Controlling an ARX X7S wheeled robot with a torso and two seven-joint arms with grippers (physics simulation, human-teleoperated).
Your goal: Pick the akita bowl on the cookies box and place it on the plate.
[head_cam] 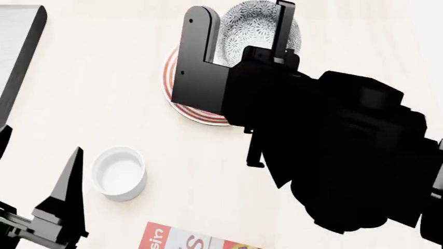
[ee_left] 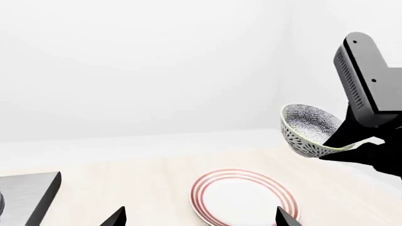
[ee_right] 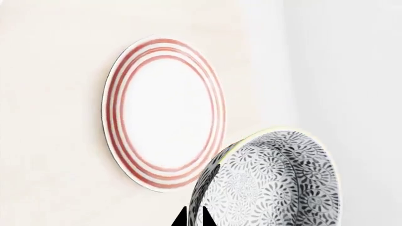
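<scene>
A pale wooden tabletop (head_cam: pixel 207 171) runs out to plain white walls, and the carry step is in hand: the right gripper (ee_left: pixel 339 139) has its jaws pinching the rim of the akita bowl (ee_left: pixel 309 129), held tilted in the air above and just to one side of the plate (ee_left: pixel 242 197) — not yet over its middle. The next move, I judge, calls for shifting the bowl over the plate's centre, levelling it, lowering, then releasing. The left gripper (head_cam: pixel 41 207) hangs idle near a white cup (head_cam: pixel 120 172), jaws spread. At the head view's lower edge the cookies box (head_cam: pixel 190 239) shows only a corner — the letters "sin" can be read.
</scene>
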